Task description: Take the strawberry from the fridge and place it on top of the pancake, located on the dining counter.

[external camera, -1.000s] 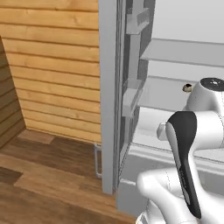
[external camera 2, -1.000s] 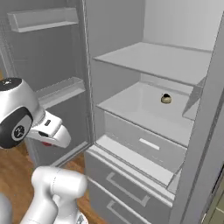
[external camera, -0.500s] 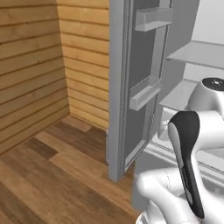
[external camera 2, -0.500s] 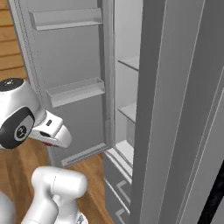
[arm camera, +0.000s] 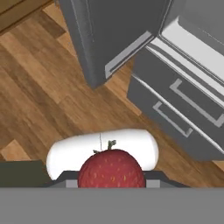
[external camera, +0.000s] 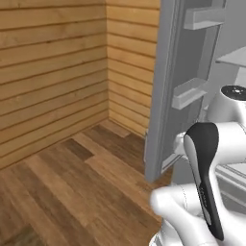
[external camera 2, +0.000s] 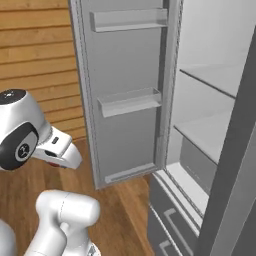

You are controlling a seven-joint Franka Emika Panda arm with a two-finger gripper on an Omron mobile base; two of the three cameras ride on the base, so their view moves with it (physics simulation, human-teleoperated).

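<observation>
The fridge (external camera 2: pixel 150 100) is the largest thing you see: a tall light grey cabinet with its left door swung open, two shallow door bins (external camera 2: pixel 129 101) on the door's inner face and pale shelves (external camera 2: pixel 210 80) inside the body. In the hand view you look down on its two lower drawers (arm camera: pixel 183 113), each with a bar handle, below the open compartment. The wooden floor (external camera: pixel 72 192) runs from the foot of the door to the planked wall (external camera: pixel 57 72), which meets a second planked wall in a corner left of the door. The white arm (external camera: pixel 206 192) stands in front of the fridge, outside the compartment. The end effector (arm camera: pixel 111 183) is clenched on the strawberry (arm camera: pixel 111 168), which you find between the finger tips, over the floor, near the drawers, its green stem pointing away from the camera.
</observation>
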